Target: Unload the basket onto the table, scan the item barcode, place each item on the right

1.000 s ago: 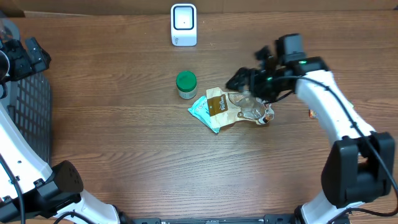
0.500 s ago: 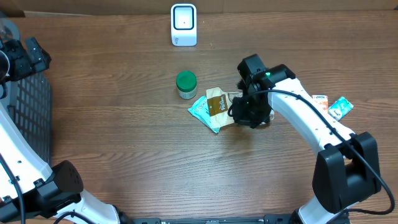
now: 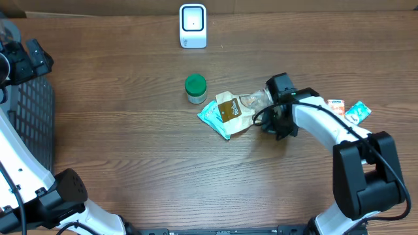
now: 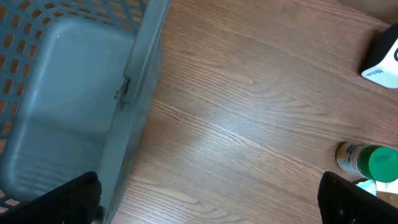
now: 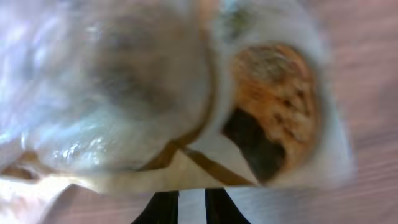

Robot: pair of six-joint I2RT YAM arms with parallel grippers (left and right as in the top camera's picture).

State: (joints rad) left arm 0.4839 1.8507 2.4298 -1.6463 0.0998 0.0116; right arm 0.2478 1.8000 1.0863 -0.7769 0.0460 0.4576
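My right claw (image 3: 275, 123) was clenched on the bag (image 3: 234, 109) at its 3 o'clock end. In my right wrist view the two dark fingers (image 5: 159, 209) stood close together with a thin strip of the bag's edge pinched between them. The rest of that view was filled by the bag itself: clear film over pale contents, with an orange-brown patch toward 2 o'clock, all blurred by closeness.

From overhead the bag lay on the surface (image 3: 130, 163) just right of the middle, and I could not tell whether any part of it was lifted. Its 8 o'clock corner overlapped a teal packet (image 3: 211, 117). A green-lidded jar (image 3: 195, 88) stood upright close by at the bag's 10 o'clock, apart from it. The white scanner (image 3: 192, 26) stood at 12 o'clock, well away from the bag. Two small packets — one orange and white (image 3: 335, 104), one teal (image 3: 358, 111) — lay at 12 o'clock of my right forearm.

My left claw (image 4: 208, 193) was released, its tips spread wide at both bottom corners of its wrist view, holding nothing. It hung over the surface beside the grey basket (image 3: 32, 111) at the 9 o'clock edge.
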